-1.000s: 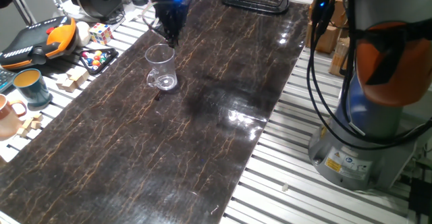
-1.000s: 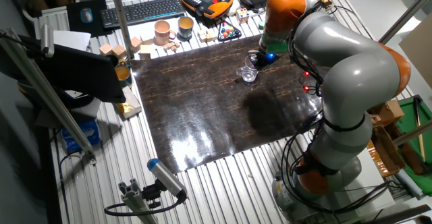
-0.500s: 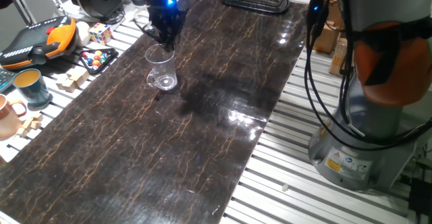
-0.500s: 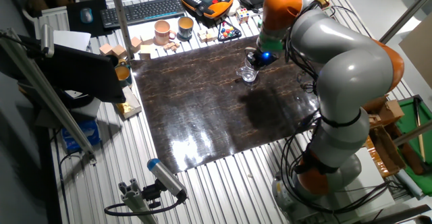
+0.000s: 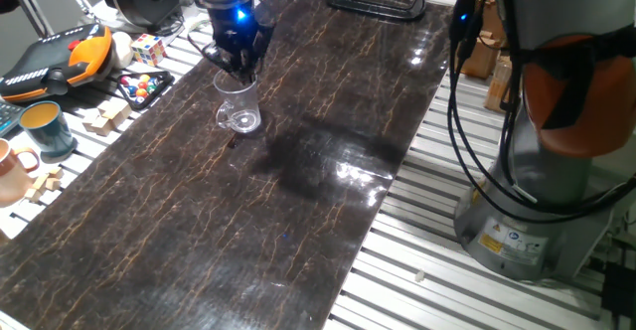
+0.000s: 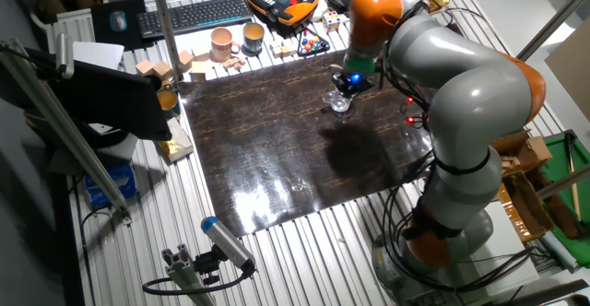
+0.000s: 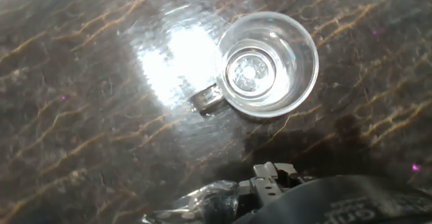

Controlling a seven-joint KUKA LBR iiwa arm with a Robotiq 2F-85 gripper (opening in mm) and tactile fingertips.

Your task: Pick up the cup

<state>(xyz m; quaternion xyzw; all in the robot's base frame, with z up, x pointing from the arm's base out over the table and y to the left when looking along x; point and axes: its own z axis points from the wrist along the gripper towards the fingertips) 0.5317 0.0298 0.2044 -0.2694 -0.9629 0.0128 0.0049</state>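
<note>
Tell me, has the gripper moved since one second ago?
Yes. The gripper moved left, toward the Rubik's cube, and now hangs over the glass mug.

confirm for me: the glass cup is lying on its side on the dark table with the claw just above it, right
Not quite. The cup stands upright on the dark table: the hand view looks straight down into its open mouth to the thick base. The claw is indeed just above it.

Dark marbled slab (image 5: 248, 211) lies on a slatted aluminium table (image 5: 417, 241), glare near its right edge; clutter past the left edge: keyboard (image 6: 198, 13), wooden blocks (image 5: 99, 119), teal mug (image 5: 45, 128), Rubik's cube (image 5: 148, 49).
</note>
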